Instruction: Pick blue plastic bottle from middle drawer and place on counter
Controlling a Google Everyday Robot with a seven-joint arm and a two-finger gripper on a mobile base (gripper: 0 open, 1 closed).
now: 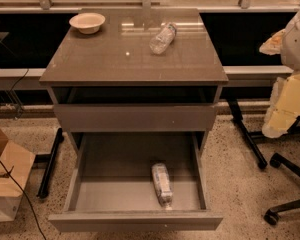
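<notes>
Blue plastic bottle (pixel 162 184) lies on its side in the middle drawer (pixel 135 220), which is pulled all the way out. It rests on the grey drawer floor, a little right of the middle and close to the drawer's front wall. Its long side runs from the back of the drawer to the front, tipped only a bit.

The gripper (pixel 285 109) seems to be the pale yellow part of the robot arm at the right edge of the view, out past the right side of the cabinet and higher than the drawer. I cannot tell if it is open or closed. It holds nothing that can be seen.

So the blue plastic bottle is down and to the left of the gripper, well apart from it. My guess is the gripper has to swing left over the drawer, go down, and close across the bottle's short side, from left and right.

The counter (pixel 130 64) above has a bowl (pixel 87 22) at the back left and a smaller clear bottle (pixel 162 38) lying near the back. That one is not the one to pick.
</notes>
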